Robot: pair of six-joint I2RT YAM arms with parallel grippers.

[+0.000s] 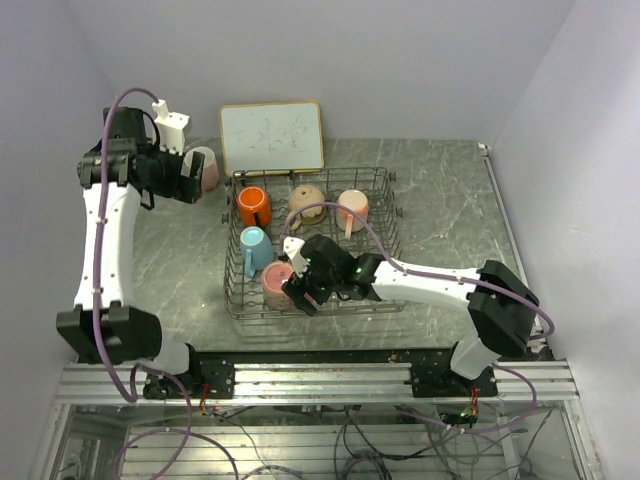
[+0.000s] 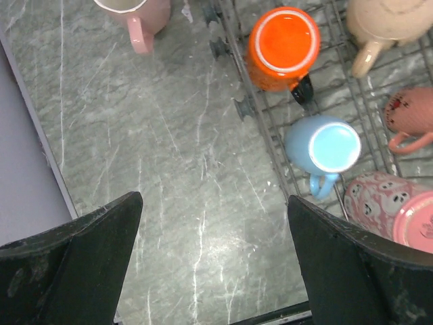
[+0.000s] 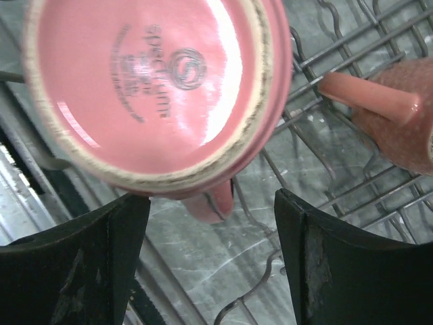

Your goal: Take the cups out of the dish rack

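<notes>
The dark wire dish rack [image 1: 392, 250] holds an orange mug [image 1: 253, 206], a tan mug [image 1: 307, 203], a salmon mug [image 1: 351, 208], a light blue mug [image 1: 255, 248] and a pink mug [image 1: 277, 283] standing upside down. A pale pink mug [image 1: 204, 168] stands on the table left of the rack. My left gripper [image 1: 186, 178] is open and empty above the bare table [image 2: 213, 257], apart from that mug [image 2: 135, 13]. My right gripper [image 3: 213, 250] is open inside the rack, jaws to either side just below the pink mug's [image 3: 149, 88] handle, not touching it.
A wood-framed whiteboard [image 1: 272, 137] stands behind the rack. The grey marble table [image 1: 450, 200] meets walls at the left, back and right. A metal rail [image 1: 320, 380] runs along the near edge. The salmon mug's handle [image 3: 369, 96] lies right of my right gripper.
</notes>
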